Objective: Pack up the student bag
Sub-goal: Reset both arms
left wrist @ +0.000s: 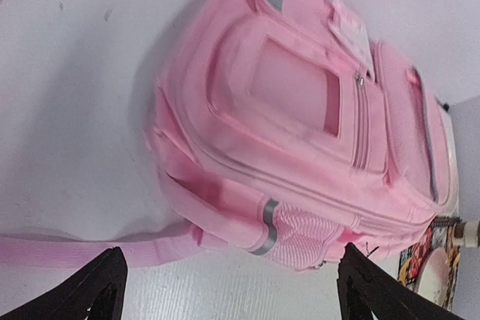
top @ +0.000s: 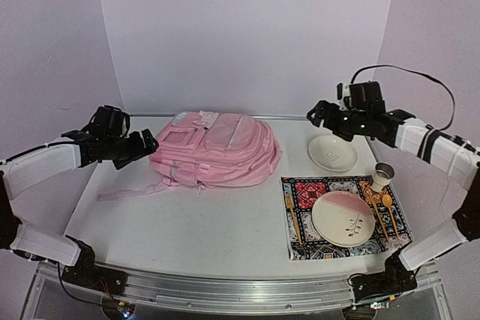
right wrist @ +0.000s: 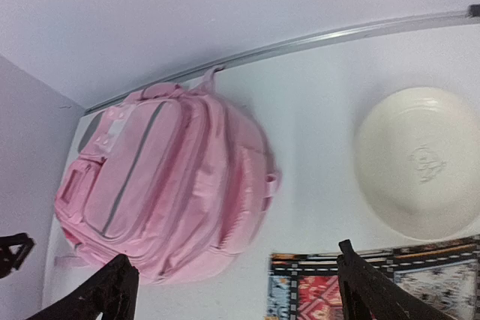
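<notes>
The student bag (top: pixel 217 148), a soft pink backpack, lies flat at the back middle of the table with its zipped pockets facing up. Its strap (top: pixel 127 191) trails toward the left front. My left gripper (top: pixel 146 142) hovers just off the bag's left side, open and holding nothing. From the left wrist, the bag (left wrist: pixel 300 110) fills the view beyond the spread fingers of the gripper (left wrist: pixel 231 260). My right gripper (top: pixel 319 116) hangs open to the right of the bag, above the table. The right wrist view has the bag (right wrist: pixel 165 185) ahead of that empty gripper (right wrist: pixel 234 256).
A cream bowl (top: pixel 332 152) sits right of the bag. Nearer the front right lies a patterned mat (top: pixel 300 219) carrying a pink-and-cream plate (top: pixel 343 217), a metal cup (top: pixel 383 176) and wooden cutlery (top: pixel 381 211). White walls close the back and sides.
</notes>
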